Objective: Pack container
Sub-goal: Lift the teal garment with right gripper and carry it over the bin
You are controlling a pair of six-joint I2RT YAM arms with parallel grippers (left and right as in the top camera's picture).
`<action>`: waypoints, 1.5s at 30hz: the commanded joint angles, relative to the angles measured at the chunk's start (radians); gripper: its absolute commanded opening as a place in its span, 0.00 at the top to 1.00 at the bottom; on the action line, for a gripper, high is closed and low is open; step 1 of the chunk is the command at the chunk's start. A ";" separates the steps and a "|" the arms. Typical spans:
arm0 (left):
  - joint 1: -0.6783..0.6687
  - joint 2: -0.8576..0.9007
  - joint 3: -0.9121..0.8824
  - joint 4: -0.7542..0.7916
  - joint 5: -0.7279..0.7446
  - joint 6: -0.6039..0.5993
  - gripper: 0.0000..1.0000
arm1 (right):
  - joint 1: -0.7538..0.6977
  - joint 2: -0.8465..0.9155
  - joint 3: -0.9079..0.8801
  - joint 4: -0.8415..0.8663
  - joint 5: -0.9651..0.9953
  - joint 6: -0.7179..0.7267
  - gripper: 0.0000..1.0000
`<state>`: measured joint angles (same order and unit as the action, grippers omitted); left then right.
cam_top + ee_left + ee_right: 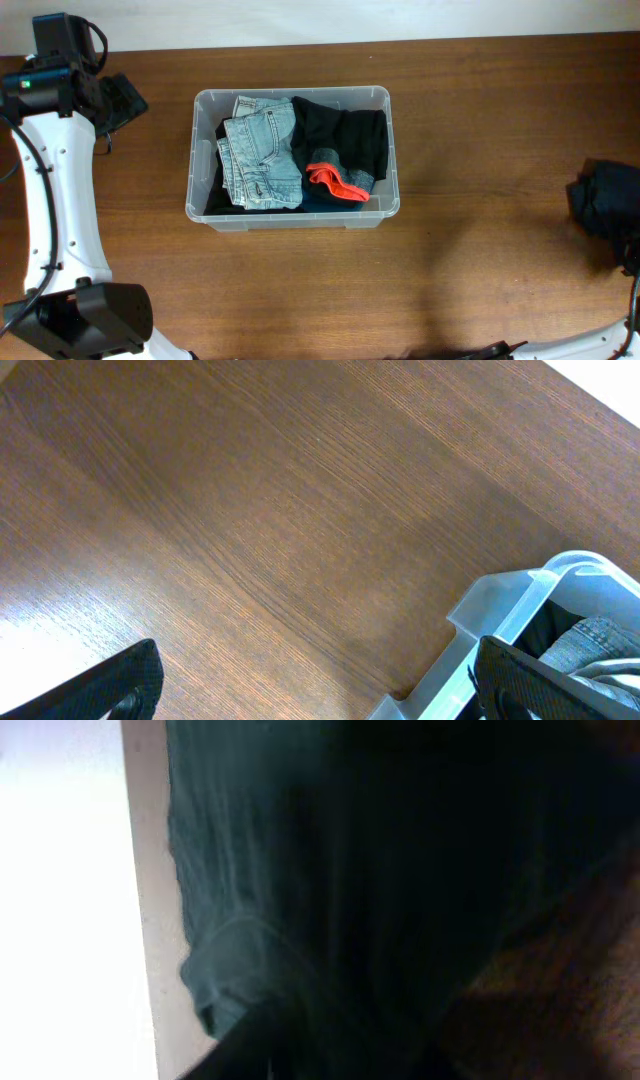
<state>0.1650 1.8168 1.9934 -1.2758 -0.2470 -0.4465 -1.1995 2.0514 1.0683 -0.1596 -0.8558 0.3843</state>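
The clear container (290,219) sits mid-counter (480,290), holding jeans (262,155) and a black, orange-trimmed garment (345,140). The left pincer (320,688) gapes wide and empty near its far-left corner. The right pincer is hidden against dark cloth (605,200) at far right; I cannot tell its grip.

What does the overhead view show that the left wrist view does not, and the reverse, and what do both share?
Only overhead: the whole container, the black garment with orange trim inside it, a dark cloth bundle at the right edge of the wooden table, the white left arm. Only left wrist: the wide gap between the left fingers, at the bottom corners. Both: the table, one container corner, the denim jeans inside.
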 commanded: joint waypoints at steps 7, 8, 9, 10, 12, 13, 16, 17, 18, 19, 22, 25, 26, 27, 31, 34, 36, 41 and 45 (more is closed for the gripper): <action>0.002 -0.020 0.006 -0.001 -0.004 -0.010 0.01 | 0.015 0.079 -0.048 -0.034 0.069 -0.001 0.94; 0.002 -0.020 0.006 -0.001 -0.004 -0.010 0.01 | 0.015 0.079 -0.042 -0.034 0.044 -0.001 0.96; 0.002 -0.020 0.006 -0.001 -0.004 -0.010 0.01 | 0.015 0.079 -0.034 -0.034 0.011 -0.001 0.96; 0.002 -0.020 0.006 -0.001 -0.004 -0.010 0.01 | 0.015 0.079 -0.027 -0.034 -0.026 -0.001 0.96; 0.002 -0.020 0.006 -0.001 -0.003 -0.010 0.01 | 0.015 0.079 -0.007 -0.034 -0.109 0.007 0.96; 0.002 -0.020 0.006 -0.001 -0.003 -0.010 0.01 | 0.015 0.077 0.003 -0.034 -0.147 0.023 0.96; 0.002 -0.020 0.006 -0.001 -0.004 -0.010 0.01 | 0.016 0.058 0.034 -0.034 -0.268 0.065 0.96; 0.002 -0.020 0.006 -0.001 -0.004 -0.010 0.01 | 0.019 0.045 0.047 -0.034 -0.307 0.070 0.96; 0.002 -0.020 0.006 -0.001 -0.003 -0.009 0.01 | 0.023 0.031 0.059 -0.035 -0.338 0.070 0.96; 0.002 -0.020 0.006 -0.001 -0.003 -0.010 0.00 | 0.029 0.015 0.071 -0.034 -0.365 0.070 0.96; 0.002 -0.020 0.006 -0.001 -0.003 -0.010 0.01 | 0.057 -0.054 0.106 -0.034 -0.432 0.091 0.96; 0.002 -0.020 0.006 -0.001 -0.004 -0.010 0.01 | 0.093 -0.134 0.136 -0.035 -0.462 0.132 0.96; 0.002 -0.020 0.006 -0.001 -0.003 -0.010 0.01 | 0.107 -0.163 0.146 -0.034 -0.470 0.146 0.96; 0.002 -0.020 0.006 -0.001 -0.003 -0.009 0.01 | 0.122 -0.193 0.157 -0.034 -0.476 0.159 0.96; 0.002 -0.020 0.006 -0.001 -0.004 -0.010 0.01 | 0.206 -0.338 0.200 -0.034 -0.480 0.224 0.96; 0.002 -0.020 0.006 -0.001 -0.003 -0.010 0.01 | 0.291 -0.433 0.242 -0.034 -0.480 0.250 0.96; 0.002 -0.020 0.006 -0.001 -0.004 -0.010 0.00 | 0.363 -0.486 0.278 -0.034 -0.479 0.261 0.96; 0.002 -0.020 0.006 -0.001 -0.004 -0.009 0.01 | 0.620 -0.560 0.376 -0.034 -0.440 0.299 0.96; 0.002 -0.020 0.006 -0.001 -0.004 -0.010 0.01 | 0.824 -0.559 0.406 -0.034 -0.383 0.309 0.96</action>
<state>0.1650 1.8168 1.9934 -1.2758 -0.2470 -0.4465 -0.4824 1.5070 1.4532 -0.1936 -1.2739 0.6773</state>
